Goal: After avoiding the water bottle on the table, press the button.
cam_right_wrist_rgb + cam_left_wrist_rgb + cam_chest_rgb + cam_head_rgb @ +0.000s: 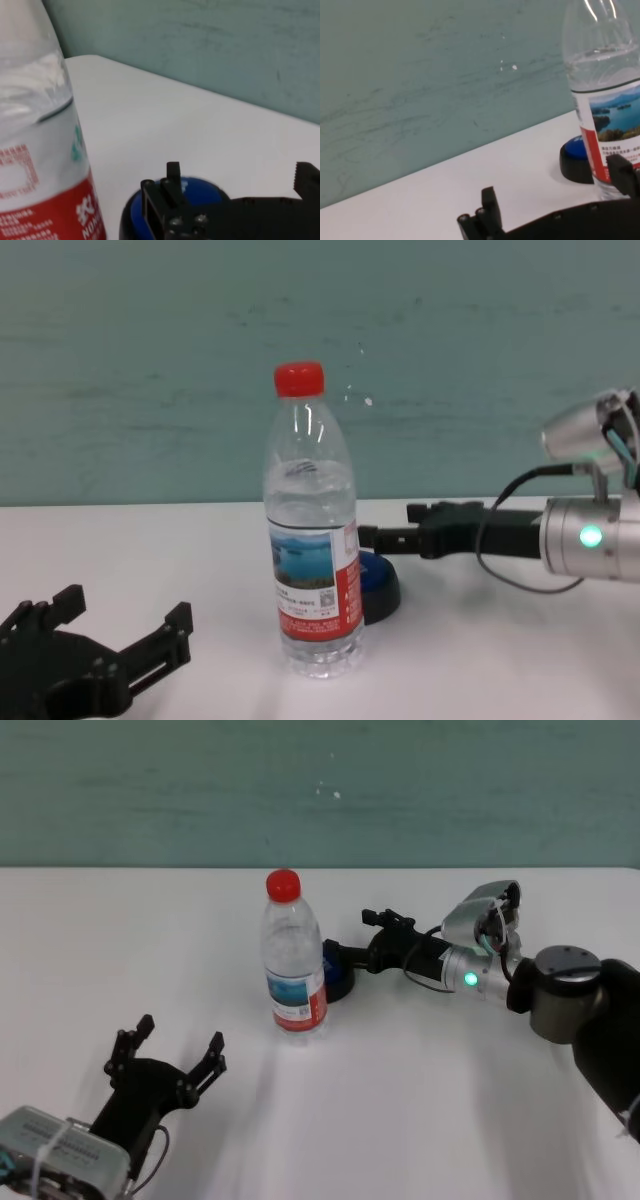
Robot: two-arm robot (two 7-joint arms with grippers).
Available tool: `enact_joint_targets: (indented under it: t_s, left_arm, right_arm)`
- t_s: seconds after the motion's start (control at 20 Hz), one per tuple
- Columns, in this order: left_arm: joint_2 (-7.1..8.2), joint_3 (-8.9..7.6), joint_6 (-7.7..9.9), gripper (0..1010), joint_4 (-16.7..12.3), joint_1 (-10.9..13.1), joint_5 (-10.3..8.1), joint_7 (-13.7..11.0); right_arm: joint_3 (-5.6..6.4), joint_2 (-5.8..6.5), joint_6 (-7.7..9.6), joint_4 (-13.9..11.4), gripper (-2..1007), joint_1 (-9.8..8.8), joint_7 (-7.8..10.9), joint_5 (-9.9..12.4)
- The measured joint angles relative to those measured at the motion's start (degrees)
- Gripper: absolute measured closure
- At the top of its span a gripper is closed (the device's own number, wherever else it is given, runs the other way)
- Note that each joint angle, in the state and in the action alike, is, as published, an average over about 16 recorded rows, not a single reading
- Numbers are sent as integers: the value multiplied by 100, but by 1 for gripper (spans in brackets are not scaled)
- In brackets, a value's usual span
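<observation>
Water bottle upright, cap up — right end effector, fingers spread, over button.

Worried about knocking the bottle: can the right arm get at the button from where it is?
Probably yes: the right claw already reaches the button from the right, behind the water bottle.

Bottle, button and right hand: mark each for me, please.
water bottle [294, 970], head view, on the clear body above the label.
button [378, 577], chest view, on the blue top showing right of the bottle.
right hand [352, 956], head view, between its fingertips at the button.
</observation>
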Motion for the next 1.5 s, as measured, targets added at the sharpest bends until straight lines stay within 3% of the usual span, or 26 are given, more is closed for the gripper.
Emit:
enact_joint_targets:
  t_s: [0.35,0.75,1.1,1.5]
  left_arm:
    - [0,0,0,10,0,0,0,0]
    - [0,0,0,10,0,0,0,0]
    - [0,0,0,10,0,0,-1,0]
    - [0,0,0,10,0,0,-1,0]
  right_arm:
    - [-34,212,171,-807,1,-278,-197,45]
    - [-48,494,357,-1544,1,-604,-459,143]
    - [74,872,570,-2305,1,-1076,-782,252]
    - [326,1297,778,-3336,1,-1775,-1223,351]
